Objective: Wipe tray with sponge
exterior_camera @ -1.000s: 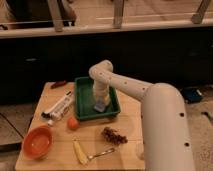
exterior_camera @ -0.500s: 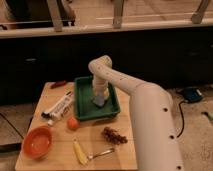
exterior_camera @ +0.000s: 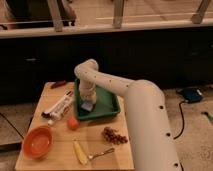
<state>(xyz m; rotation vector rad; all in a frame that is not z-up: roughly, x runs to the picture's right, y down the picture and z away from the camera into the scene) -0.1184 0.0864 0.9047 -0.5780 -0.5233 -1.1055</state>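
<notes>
The dark green tray sits at the back right of the wooden table. My white arm reaches over it from the right and bends down into it. My gripper points down at the tray's left part. A small pale blue-grey sponge lies under the gripper tip on the tray floor, touching or held by it; I cannot tell which.
A white-and-black tube lies left of the tray. A small orange ball sits in front of it. A round orange bowl is at the front left. A yellow piece, a fork and a dark cluster lie at the front.
The arm and gripper have shifted left within the tray, taking the sponge from the tray's middle toward its left side.
</notes>
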